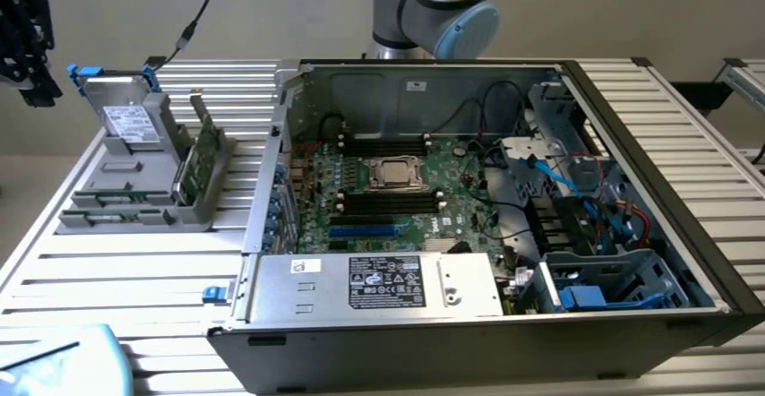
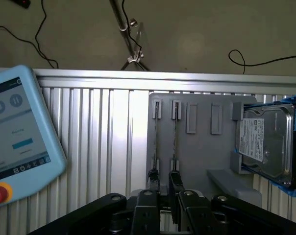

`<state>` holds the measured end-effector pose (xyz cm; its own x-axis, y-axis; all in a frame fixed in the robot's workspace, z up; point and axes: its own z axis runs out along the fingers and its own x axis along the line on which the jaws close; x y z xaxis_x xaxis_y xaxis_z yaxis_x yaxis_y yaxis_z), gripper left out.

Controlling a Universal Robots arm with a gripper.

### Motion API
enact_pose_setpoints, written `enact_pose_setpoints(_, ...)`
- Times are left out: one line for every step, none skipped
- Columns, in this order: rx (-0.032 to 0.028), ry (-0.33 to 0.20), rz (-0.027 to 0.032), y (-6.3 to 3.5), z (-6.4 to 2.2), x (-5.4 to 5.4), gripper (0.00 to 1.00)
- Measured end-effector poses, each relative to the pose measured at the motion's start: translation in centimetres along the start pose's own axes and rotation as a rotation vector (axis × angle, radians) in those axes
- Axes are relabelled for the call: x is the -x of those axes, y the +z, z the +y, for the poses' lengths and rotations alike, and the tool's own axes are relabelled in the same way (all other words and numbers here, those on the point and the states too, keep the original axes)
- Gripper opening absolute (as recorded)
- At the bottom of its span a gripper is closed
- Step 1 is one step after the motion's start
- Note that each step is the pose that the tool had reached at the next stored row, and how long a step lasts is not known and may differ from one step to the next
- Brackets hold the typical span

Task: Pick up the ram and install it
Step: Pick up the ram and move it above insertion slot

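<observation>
Two slim green ram sticks stand on edge in the grey holder [image 1: 132, 208] at the exterior view's left. The nearer ram [image 1: 206, 159] stands upright at the holder's front edge. In the wrist view both sticks show edge-on as thin lines, one ram [image 2: 155, 142] beside the other [image 2: 175, 139]. My gripper [image 1: 27, 42] hangs high above the table's left side, well apart from the sticks. In the wrist view the gripper [image 2: 163, 181] is open, its black fingertips [image 2: 152, 177] lined up over the two sticks with nothing between them.
The open computer case [image 1: 669, 190] holds the green motherboard [image 1: 460, 167] with black memory slots [image 1: 385, 201] around the processor. A hard drive [image 2: 265, 142] sits in the holder's blue bracket. A teach pendant [image 2: 15, 137] lies on the slatted table [image 1: 132, 271].
</observation>
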<state>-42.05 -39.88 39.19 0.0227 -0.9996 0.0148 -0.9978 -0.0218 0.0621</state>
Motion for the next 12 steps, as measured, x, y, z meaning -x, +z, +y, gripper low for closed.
enact_pose_setpoints(0.0000, 0.000, 0.0000, 0.00, 0.00, 0.00, 0.22)
enact_pose_setpoints(0.0000, 0.000, 0.0000, 0.00, 0.00, 0.00, 0.22)
enact_pose_setpoints(0.0000, 0.000, 0.0000, 0.00, 0.00, 0.00, 0.22)
enact_pose_setpoints(0.0000, 0.000, 0.0000, 0.00, 0.00, 0.00, 0.22)
enact_pose_setpoints(0.0000, 0.000, 0.0000, 0.00, 0.00, 0.00, 0.22)
enact_pose_setpoints(0.0000, 0.000, 0.0000, 0.00, 0.00, 0.00, 0.24)
enact_pose_setpoints(0.0000, 0.000, 0.0000, 0.00, 0.00, 0.00, 0.30)
enact_pose_setpoints(0.0000, 0.000, 0.0000, 0.00, 0.00, 0.00, 0.30)
enact_pose_setpoints(0.0000, 0.000, 0.0000, 0.00, 0.00, 0.00, 0.30)
enact_pose_setpoints(0.0000, 0.000, 0.0000, 0.00, 0.00, 0.00, 0.37)
enact_pose_setpoints(0.0000, 0.000, 0.0000, 0.00, 0.00, 0.00, 0.37)
enact_pose_setpoints(0.0000, 0.000, 0.0000, 0.00, 0.00, 0.00, 0.37)
